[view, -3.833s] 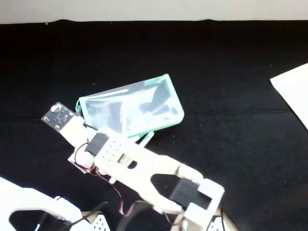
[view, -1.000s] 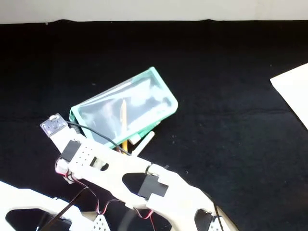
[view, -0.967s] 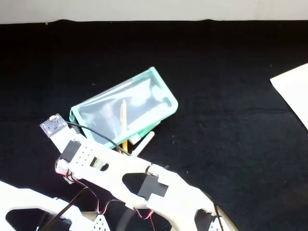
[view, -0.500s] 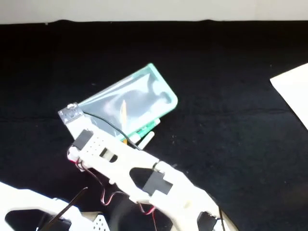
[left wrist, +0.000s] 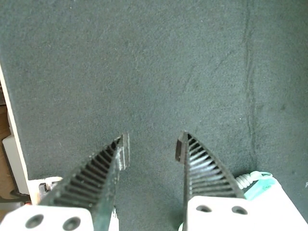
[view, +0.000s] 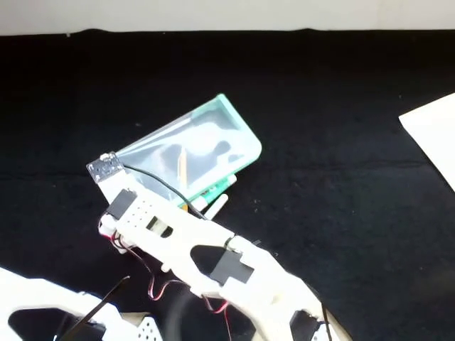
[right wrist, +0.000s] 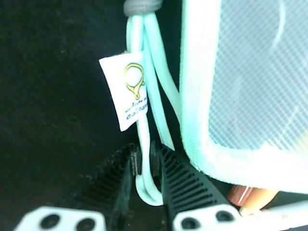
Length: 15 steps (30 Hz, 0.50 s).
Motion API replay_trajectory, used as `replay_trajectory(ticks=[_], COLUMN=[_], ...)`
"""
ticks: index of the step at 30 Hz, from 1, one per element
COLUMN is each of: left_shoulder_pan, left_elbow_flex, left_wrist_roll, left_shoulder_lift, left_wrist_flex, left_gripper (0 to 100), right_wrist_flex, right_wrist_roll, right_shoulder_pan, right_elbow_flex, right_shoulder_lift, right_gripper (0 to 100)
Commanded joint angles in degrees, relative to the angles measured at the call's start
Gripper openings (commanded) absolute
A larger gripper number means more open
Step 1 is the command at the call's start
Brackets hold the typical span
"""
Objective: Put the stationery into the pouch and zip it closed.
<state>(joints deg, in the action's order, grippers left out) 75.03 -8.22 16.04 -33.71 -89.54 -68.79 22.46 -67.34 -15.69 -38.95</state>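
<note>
Pouch (view: 192, 145) noted as clear plastic with mint-green edging, lying skewed on the black table cloth (view: 341, 106), left of centre, with the right arm's wrist over its near-left corner. From the high view I read a pencil (view: 181, 165) inside, tip pointing away from the arms, and a white pen (view: 218, 203) at the pouch's near edge; I could not tell whether the pen was in or out. The right wrist view gave the grip: right gripper (right wrist: 144, 166) clenched on the pouch's mint cord loop (right wrist: 137, 57), a small white tag (right wrist: 129, 89) on the cord, the pouch's gridded wall just beside. In the left wrist view I saw the left gripper (left wrist: 151, 147) released, jaws apart over bare cloth, grasping nothing. A white sheet (view: 434, 135) lay at the table's right edge
</note>
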Motion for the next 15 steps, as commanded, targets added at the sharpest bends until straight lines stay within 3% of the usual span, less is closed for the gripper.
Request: replay_trajectory(ticks=[1, 15], left_shoulder_pan=[0.48, 0.22], left_elbow_flex=[-0.13, -1.63], left_wrist_roll=[-0.18, -0.18], left_shoulder_lift=[-0.13, -0.31], left_wrist_flex=[0.44, 0.7], left_gripper=[18, 18], right_wrist_flex=[-2.59, -8.22], right_wrist_roll=[-0.79, -5.98], right_shoulder_pan=[-2.15, 2.95], right_elbow_flex=[0.57, 1.19], right_shoulder_lift=[5.49, 38.46], right_gripper=[0.5, 0.5])
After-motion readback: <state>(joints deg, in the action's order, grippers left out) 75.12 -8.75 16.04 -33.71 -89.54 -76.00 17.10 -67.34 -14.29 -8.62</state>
